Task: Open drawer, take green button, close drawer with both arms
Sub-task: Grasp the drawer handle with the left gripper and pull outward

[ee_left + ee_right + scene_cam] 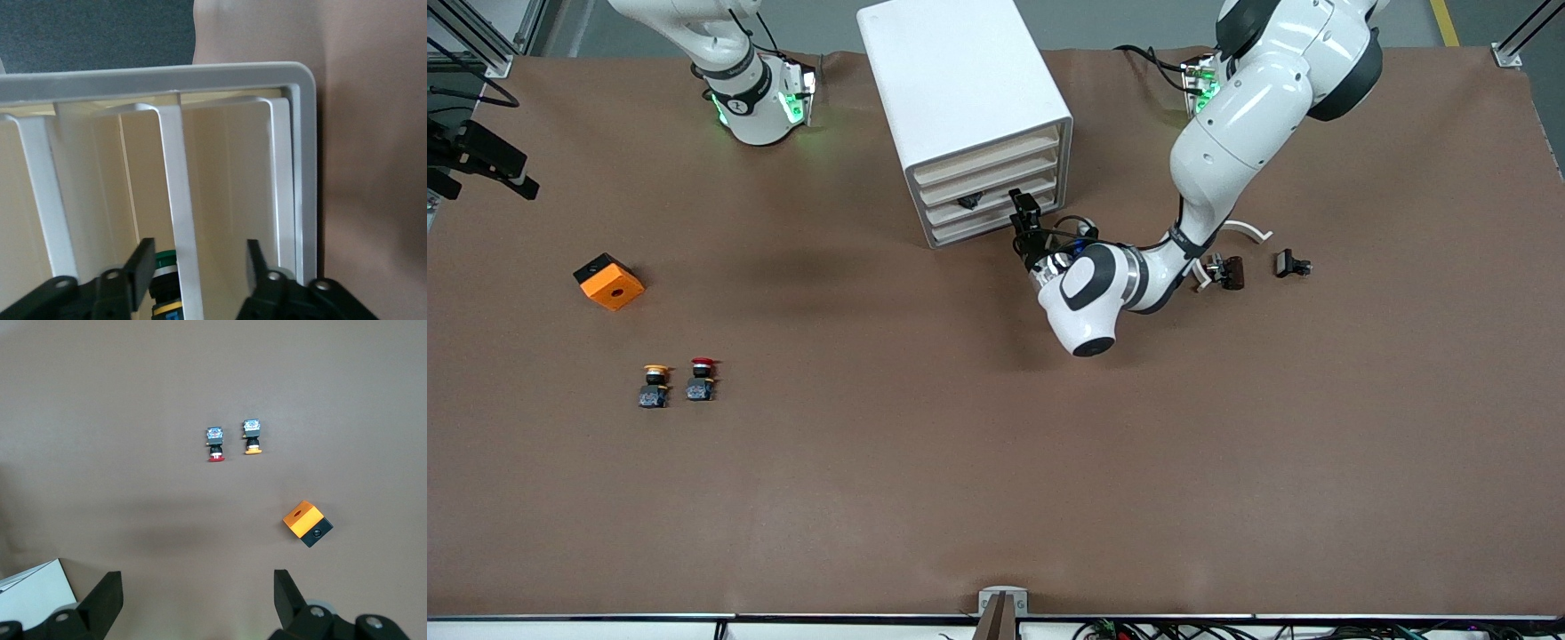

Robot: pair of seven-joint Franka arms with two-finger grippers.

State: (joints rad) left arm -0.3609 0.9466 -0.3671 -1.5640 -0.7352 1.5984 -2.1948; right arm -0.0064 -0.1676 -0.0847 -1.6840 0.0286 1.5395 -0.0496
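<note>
The white cabinet (960, 89) stands at the middle of the table's robot side, its four cream drawer fronts turned toward the front camera. The third drawer (989, 207) sits in with the others. A dark thing shows in its gap, and the left wrist view shows it as the green-capped button (162, 265) inside. My left gripper (1024, 218) is open right in front of the drawers; in the left wrist view (199, 267) its fingers (142, 270) stand on either side of a white drawer edge (175, 187). My right gripper (197, 600) is open and empty, high over the table.
A yellow-capped button (655, 385) and a red-capped button (702, 379) stand nearer the front camera toward the right arm's end, with an orange box (609, 281) beside them. Two small black parts (1224, 271) and a white curved piece (1249, 231) lie toward the left arm's end.
</note>
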